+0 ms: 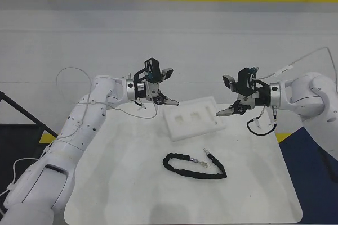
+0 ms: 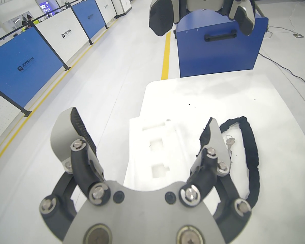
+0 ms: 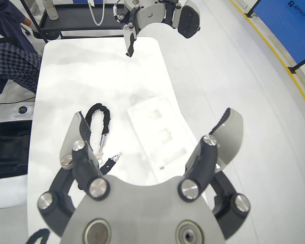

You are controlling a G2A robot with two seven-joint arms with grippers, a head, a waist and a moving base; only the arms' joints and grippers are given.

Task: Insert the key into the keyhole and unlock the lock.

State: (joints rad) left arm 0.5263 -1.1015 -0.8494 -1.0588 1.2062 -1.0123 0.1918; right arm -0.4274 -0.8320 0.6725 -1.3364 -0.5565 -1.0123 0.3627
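A black fabric-sleeved cable lock (image 1: 194, 167) lies curled near the middle of the white table, one metal end pointing right, the other toward the far left. Small silver keys (image 1: 203, 163) rest on the table inside its loop; they also show as keys (image 2: 229, 142) and keys (image 3: 100, 154) beside the lock's metal end (image 3: 103, 140). My left gripper (image 1: 164, 87) hovers open above the table's far left edge, empty. My right gripper (image 1: 230, 95) hovers open above the far right edge, empty. Both are well above and behind the lock.
A white foam tray (image 1: 192, 118) with rectangular cut-outs sits at the back of the table (image 1: 129, 185) between the two grippers. A blue cabinet (image 2: 218, 49) stands beyond the table's right side. A black cart (image 3: 73, 18) stands beyond the left.
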